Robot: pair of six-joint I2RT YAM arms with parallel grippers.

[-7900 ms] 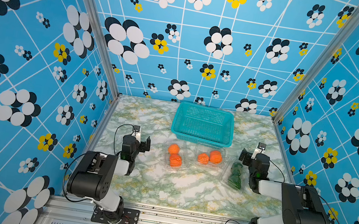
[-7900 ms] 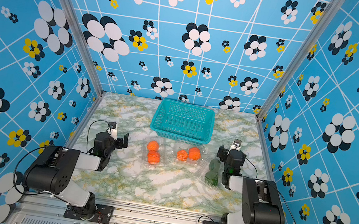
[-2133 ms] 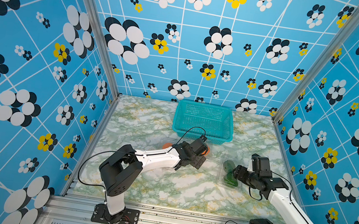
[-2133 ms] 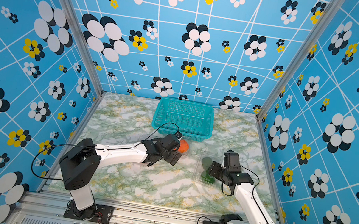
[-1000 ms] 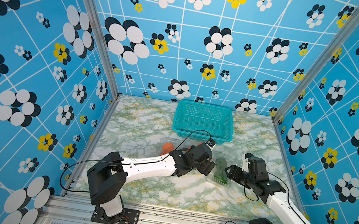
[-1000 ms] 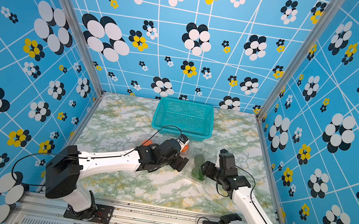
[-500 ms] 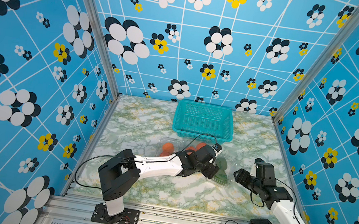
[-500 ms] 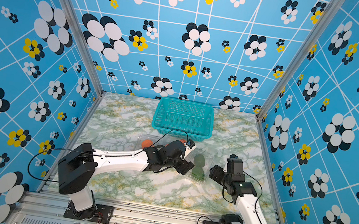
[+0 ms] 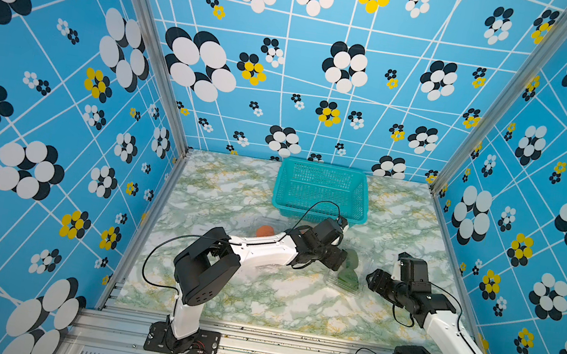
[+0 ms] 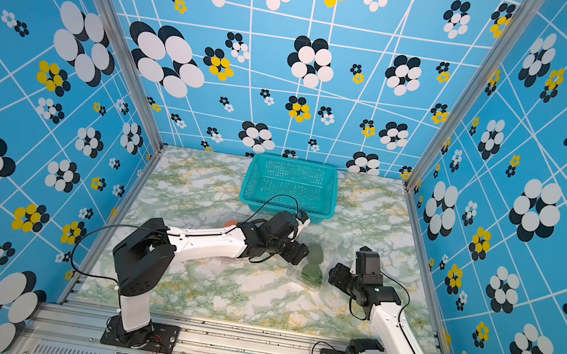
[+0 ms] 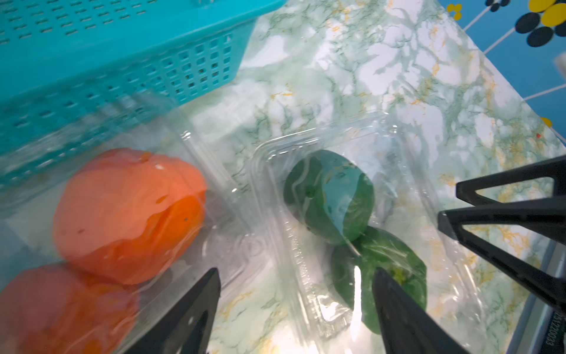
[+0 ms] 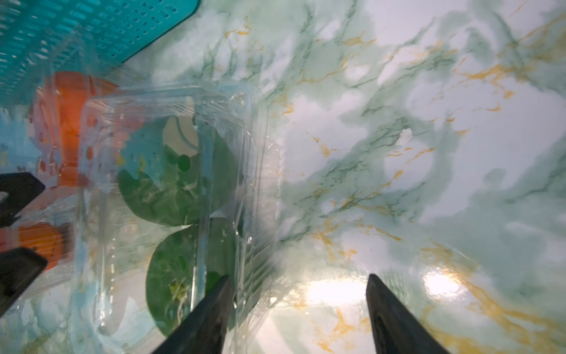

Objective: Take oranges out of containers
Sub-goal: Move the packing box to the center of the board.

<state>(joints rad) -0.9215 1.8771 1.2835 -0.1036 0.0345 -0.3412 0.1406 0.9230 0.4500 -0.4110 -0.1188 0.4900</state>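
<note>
Two oranges [image 11: 128,214] [image 11: 61,309] lie in a clear container [image 11: 196,147] just in front of the basket. In a top view one orange [image 9: 265,231] shows behind my left arm. A second clear container [image 11: 306,294] [image 9: 349,277] holds two dark green fruits [image 11: 327,196]. My left gripper [image 11: 296,271] [image 9: 337,264] is open and straddles that box's rim, one finger over a green fruit. From the opposite side my right gripper [image 12: 298,276] [image 9: 371,278] is open, one finger at the box's edge [image 12: 251,214], the other over bare table.
A teal mesh basket [image 9: 318,211] [image 11: 122,61] stands behind the containers, close to the oranges. The marble-patterned tabletop [image 9: 256,295] is walled by blue flowered panels on three sides. My left arm lies across the table's middle.
My left gripper has moved right to the box of green fruits and narrowed a little. My right gripper has drawn back to the right of that box.
</note>
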